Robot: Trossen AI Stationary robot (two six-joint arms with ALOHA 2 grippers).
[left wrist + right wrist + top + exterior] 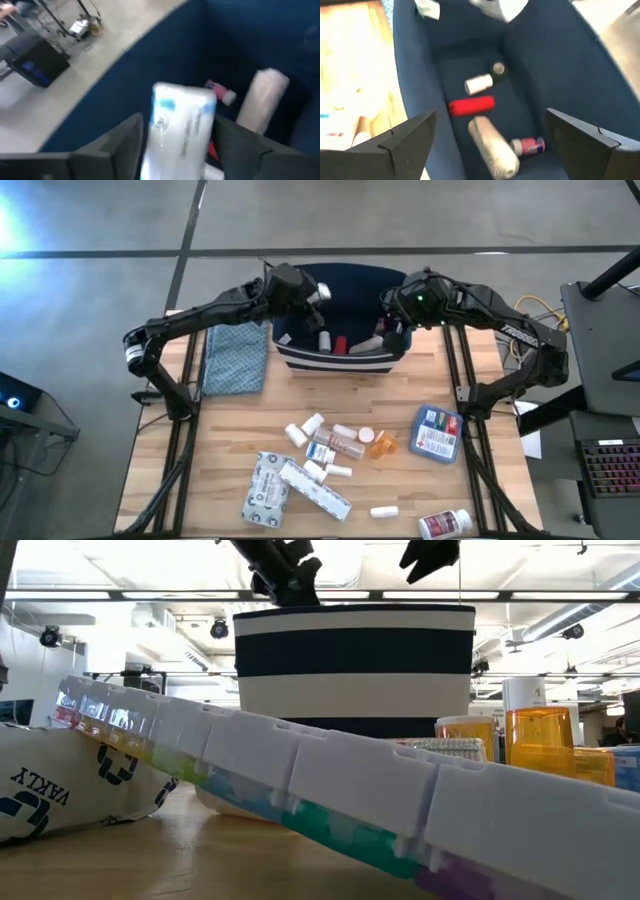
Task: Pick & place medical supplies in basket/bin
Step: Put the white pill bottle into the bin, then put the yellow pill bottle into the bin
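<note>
Left wrist view — left gripper (175,145), jaws parting round a white carton (180,127) above the bin (340,350); right gripper (490,145) open — carton could snag a finger and tumble outside.

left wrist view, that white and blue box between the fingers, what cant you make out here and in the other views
- Left wrist view: the print on the white and blue box is lost to blur, as is whether the left gripper grips it.
- Low view: the bin wall hides its contents, and a white pill organizer covers its base.
- High view: the arms cover part of the bin's inside.
</note>
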